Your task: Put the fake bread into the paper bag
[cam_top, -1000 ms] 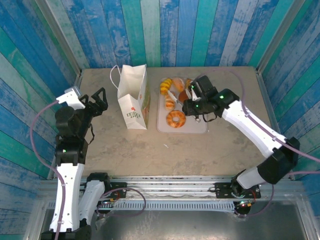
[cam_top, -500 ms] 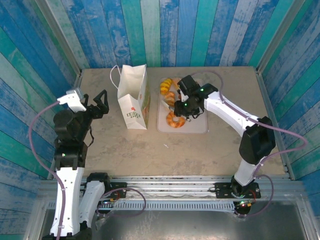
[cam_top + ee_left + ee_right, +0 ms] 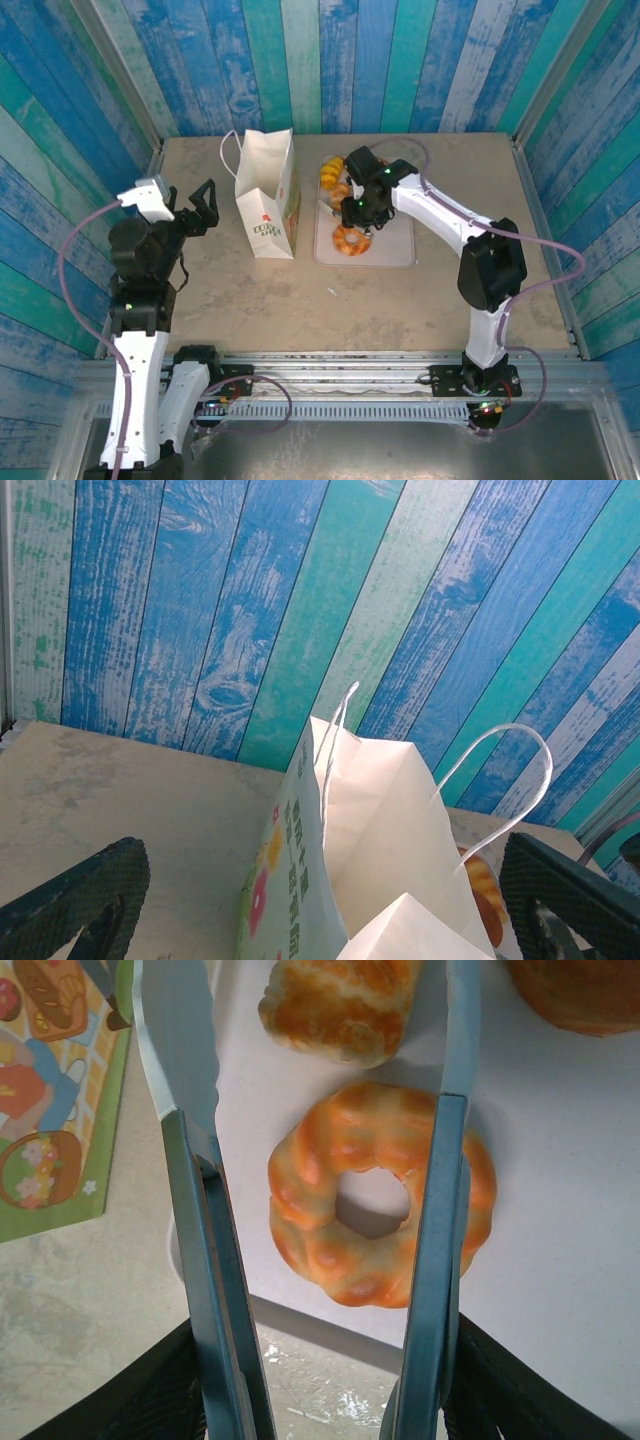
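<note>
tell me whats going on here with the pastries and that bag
The right gripper grips a pair of metal tongs, whose two arms reach down on either side of the ring doughnut lying on the tray. A croissant lies just beyond it. The left gripper hovers with its jaws wide open beside the paper bag, which stands upright to the left of the tray.

Top camera down over whole table [image 3: 250,290]; wrist cameras close, paper bag [image 3: 265,195] common to all three.
</note>
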{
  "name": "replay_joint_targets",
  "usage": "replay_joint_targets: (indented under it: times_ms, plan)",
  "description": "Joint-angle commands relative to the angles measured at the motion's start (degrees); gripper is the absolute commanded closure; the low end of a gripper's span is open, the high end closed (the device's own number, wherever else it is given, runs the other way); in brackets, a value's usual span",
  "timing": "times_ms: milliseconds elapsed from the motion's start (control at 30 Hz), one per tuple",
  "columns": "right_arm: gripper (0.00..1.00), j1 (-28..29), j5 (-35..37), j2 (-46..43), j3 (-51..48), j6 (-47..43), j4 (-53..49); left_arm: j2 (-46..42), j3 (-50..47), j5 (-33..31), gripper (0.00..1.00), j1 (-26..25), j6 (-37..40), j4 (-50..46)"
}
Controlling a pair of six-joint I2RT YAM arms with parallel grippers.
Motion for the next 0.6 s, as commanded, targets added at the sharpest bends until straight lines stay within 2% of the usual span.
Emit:
replay_joint_targets:
  times_ms: [0, 567]
  plan:
    - [0.41, -0.24, 1.59, 1.99, 2.69, 0.25, -2.31, 0.21, -0.66, -0.55, 0.06, 0.20, 1.58, 1.45]
    - [0.43, -0.27, 3.31, 7.36, 6.96, 0.25, -3.96, 1.57, -2.01, -0.23, 0.06, 0.17, 2.36, 2.83]
